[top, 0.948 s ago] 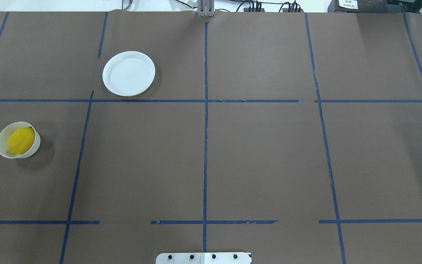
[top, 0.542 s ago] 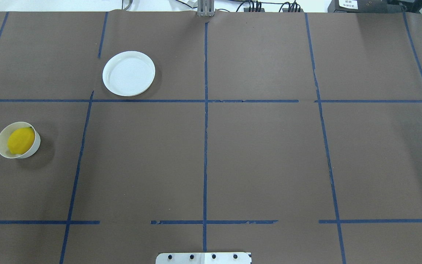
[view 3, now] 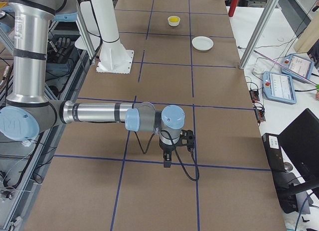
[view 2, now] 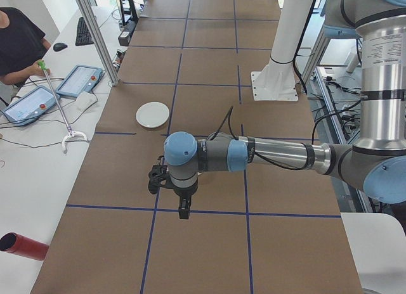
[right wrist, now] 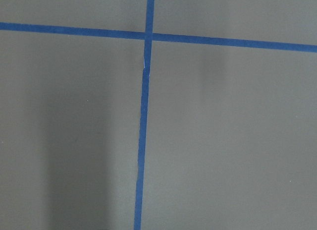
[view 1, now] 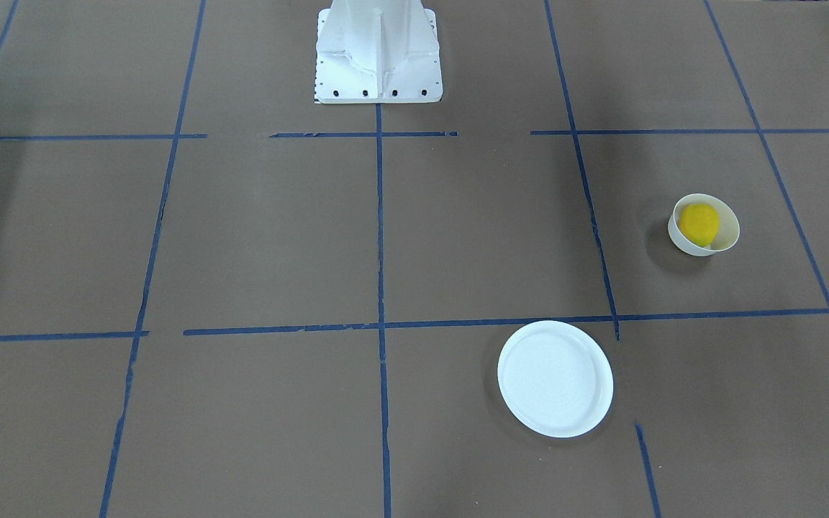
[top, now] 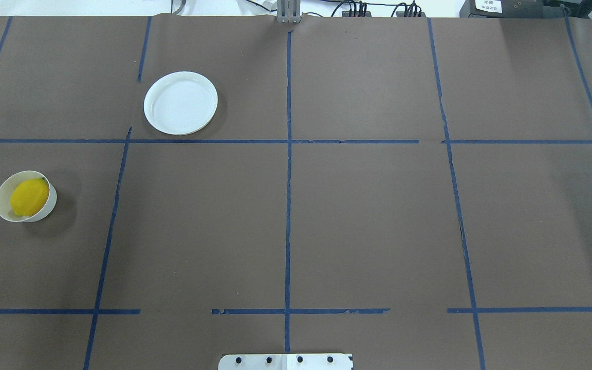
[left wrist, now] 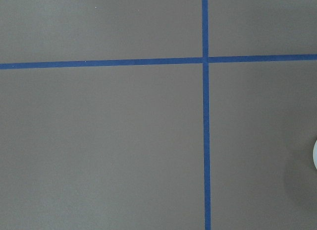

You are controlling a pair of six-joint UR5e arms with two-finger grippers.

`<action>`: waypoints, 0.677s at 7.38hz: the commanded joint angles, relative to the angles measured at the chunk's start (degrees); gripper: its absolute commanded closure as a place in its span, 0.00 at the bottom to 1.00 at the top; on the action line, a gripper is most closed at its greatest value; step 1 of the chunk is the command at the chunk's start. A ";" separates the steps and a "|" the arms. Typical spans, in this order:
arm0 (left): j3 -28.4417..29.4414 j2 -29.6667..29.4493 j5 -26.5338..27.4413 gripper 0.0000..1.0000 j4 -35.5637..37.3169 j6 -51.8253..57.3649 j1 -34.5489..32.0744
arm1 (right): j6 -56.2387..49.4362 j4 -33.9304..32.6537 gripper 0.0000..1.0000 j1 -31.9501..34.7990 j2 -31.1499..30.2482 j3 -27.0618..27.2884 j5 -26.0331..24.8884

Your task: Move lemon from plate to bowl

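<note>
Overhead exterior: small yellow oval lemon lies cradled inside the deep off-white bowl, flat white plate well apart. Cannot tell whether left end effector or right end effector is spread.

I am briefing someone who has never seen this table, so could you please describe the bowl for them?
On the brown table marked with blue tape lines, look in the overhead view to the far left edge, middle row of squares. There sits the bowl, small, deep and off-white. Unlike the flat, empty white plate farther back, it holds a yellow lemon.
</note>
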 commanded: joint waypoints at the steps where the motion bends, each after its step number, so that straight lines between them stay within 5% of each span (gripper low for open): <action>1: 0.06 -0.05 -0.01 0.00 -0.06 0.07 0.11 | 0.00 0.00 0.00 0.00 0.00 0.00 0.00; 5: 0.41 -0.05 -2.45 0.00 -0.15 0.07 0.38 | 0.00 0.00 0.00 0.00 0.00 0.00 0.00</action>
